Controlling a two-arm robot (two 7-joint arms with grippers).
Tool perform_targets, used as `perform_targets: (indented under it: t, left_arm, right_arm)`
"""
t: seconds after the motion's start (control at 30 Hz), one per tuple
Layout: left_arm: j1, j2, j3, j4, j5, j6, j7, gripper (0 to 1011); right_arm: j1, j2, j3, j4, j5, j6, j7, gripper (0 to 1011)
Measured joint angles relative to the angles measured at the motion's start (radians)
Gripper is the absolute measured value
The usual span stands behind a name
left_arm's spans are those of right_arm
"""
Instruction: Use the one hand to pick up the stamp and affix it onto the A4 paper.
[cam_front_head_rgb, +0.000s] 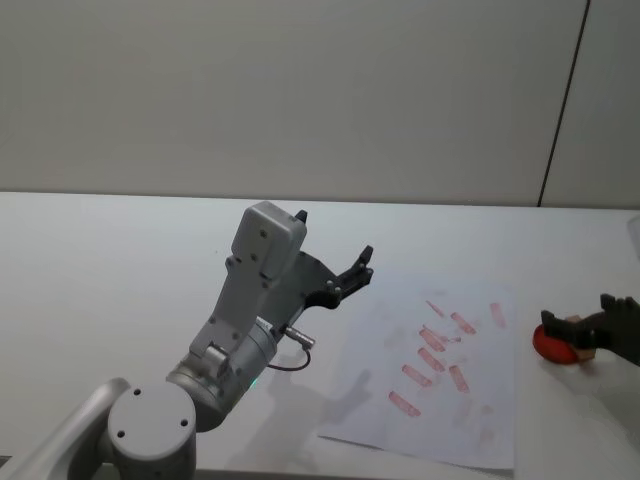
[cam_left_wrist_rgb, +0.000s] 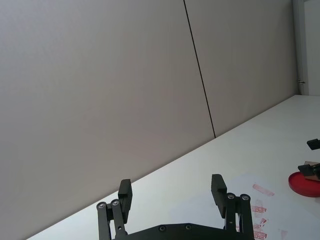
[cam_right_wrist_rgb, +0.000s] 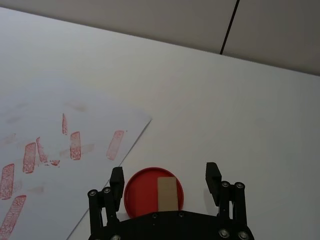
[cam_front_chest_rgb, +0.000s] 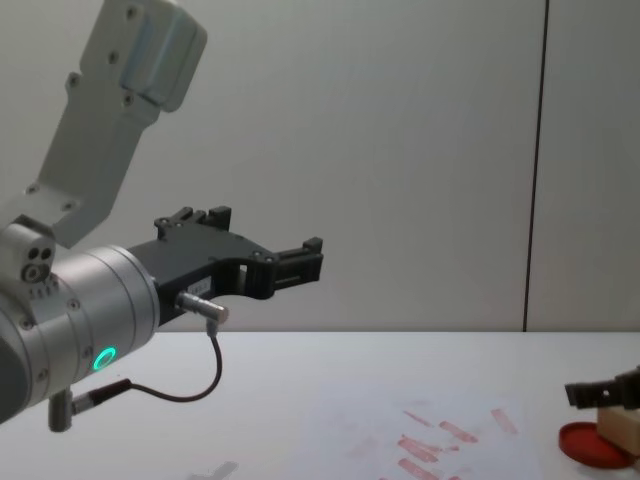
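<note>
The stamp (cam_right_wrist_rgb: 167, 193), a small tan wooden block, stands on a round red ink pad (cam_right_wrist_rgb: 142, 192) just off the right edge of the A4 paper (cam_right_wrist_rgb: 50, 115). My right gripper (cam_right_wrist_rgb: 165, 177) is open above the stamp, with a gap to the block. From the head view the stamp (cam_front_head_rgb: 580, 336), the pad (cam_front_head_rgb: 552, 346) and the right gripper (cam_front_head_rgb: 580, 318) sit at the far right. The paper (cam_front_head_rgb: 470, 420) carries several red stamp marks. My left gripper (cam_front_head_rgb: 332, 240) is open and held up in the air left of the paper.
The left arm (cam_front_chest_rgb: 90, 300), silver with a green ring and a dangling black cable, fills the left side of the chest view. A white tabletop (cam_front_head_rgb: 120, 260) stretches to a grey wall behind.
</note>
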Motion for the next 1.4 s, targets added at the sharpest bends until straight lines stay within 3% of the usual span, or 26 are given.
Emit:
perform_targets:
  t: [0.43,0.77,1.4]
  left_arm:
    - [0.000,0.000,0.000,0.000,0.000,0.000,0.000,1002]
    - [0.000,0.000,0.000,0.000,0.000,0.000,0.000,1002]
    - [0.000,0.000,0.000,0.000,0.000,0.000,0.000,1002]
  right_arm:
    - [-0.036,0.007,0.000,-0.068,0.013,-0.145,-0.004,1001]
    - [-0.074,0.016,-0.008,-0.146,0.033,-0.267,0.052,1001]
    - [-0.116,0.021,-0.031,-0.255,0.059,-0.373,0.167,1001]
